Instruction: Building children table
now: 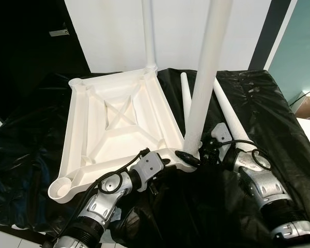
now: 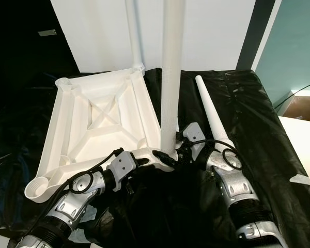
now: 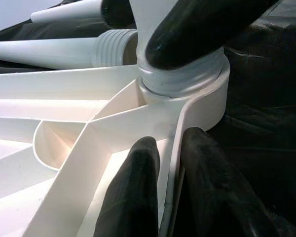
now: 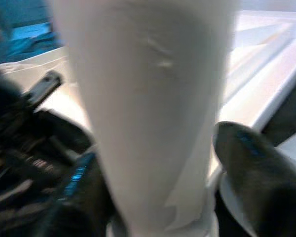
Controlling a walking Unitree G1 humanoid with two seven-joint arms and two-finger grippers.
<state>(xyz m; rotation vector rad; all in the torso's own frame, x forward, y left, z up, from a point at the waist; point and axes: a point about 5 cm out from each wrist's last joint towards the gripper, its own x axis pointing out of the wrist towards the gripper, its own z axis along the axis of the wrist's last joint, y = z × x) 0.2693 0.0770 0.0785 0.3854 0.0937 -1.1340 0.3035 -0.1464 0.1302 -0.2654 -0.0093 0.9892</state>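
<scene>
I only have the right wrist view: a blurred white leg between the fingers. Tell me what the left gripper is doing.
Observer: The left gripper pinches the rim wall of the upturned tabletop, beside the corner socket where the held leg stands in the right gripper.
Operator: Report whether it's seated.
Observer: Its threaded end sits in the socket, with ridges showing above the socket's rim.
Operator: Count the other legs.
Observer: A second upright leg stands in the far corner. Two loose legs lie on the black sheet.
</scene>
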